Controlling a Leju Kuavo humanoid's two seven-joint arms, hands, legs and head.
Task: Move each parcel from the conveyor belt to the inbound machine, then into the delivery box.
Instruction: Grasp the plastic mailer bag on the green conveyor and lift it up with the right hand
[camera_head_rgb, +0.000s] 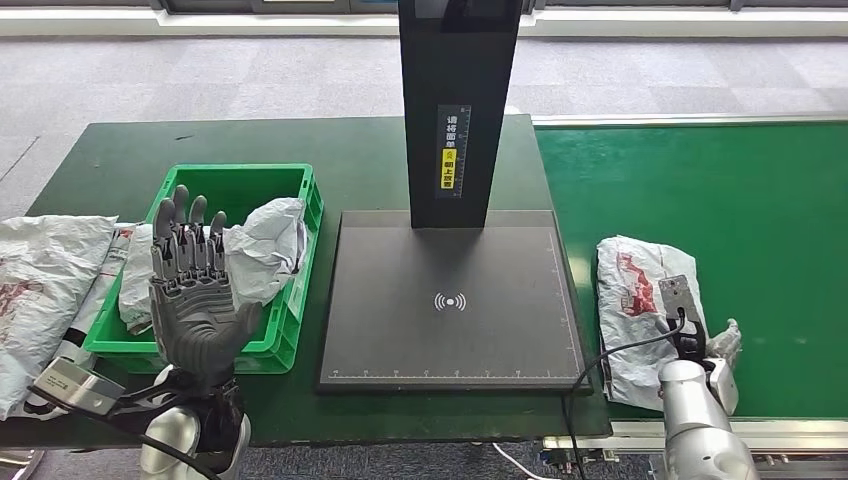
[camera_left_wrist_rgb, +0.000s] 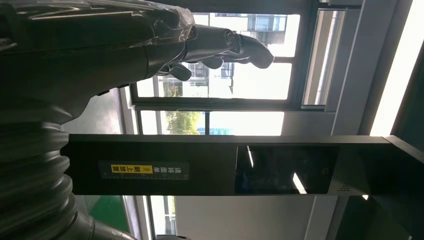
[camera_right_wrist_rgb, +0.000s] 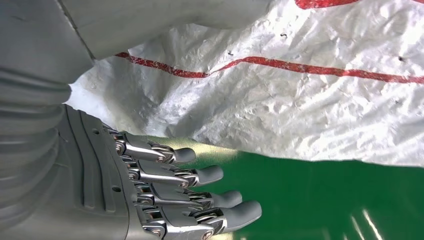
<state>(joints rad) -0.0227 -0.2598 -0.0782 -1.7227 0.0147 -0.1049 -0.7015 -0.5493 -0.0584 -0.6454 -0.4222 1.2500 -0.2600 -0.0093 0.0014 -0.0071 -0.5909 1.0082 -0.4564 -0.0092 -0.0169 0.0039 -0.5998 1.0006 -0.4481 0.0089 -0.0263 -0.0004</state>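
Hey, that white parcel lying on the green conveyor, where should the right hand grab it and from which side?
Judging by its flat, crumpled lie, take the parcel at its right edge beside the right hand, coming from the right side with fingers sliding under the lifted rim.

White crumpled poly parcel (camera_head_rgb: 640, 300) w/ red print lies flat on green conveyor belt (camera_head_rgb: 740, 220), just right of inbound machine (camera_head_rgb: 450, 300): flat dark scan plate, black upright post. Green delivery box (camera_head_rgb: 290, 300) left of machine holds another crumpled white parcel (camera_head_rgb: 262, 250)
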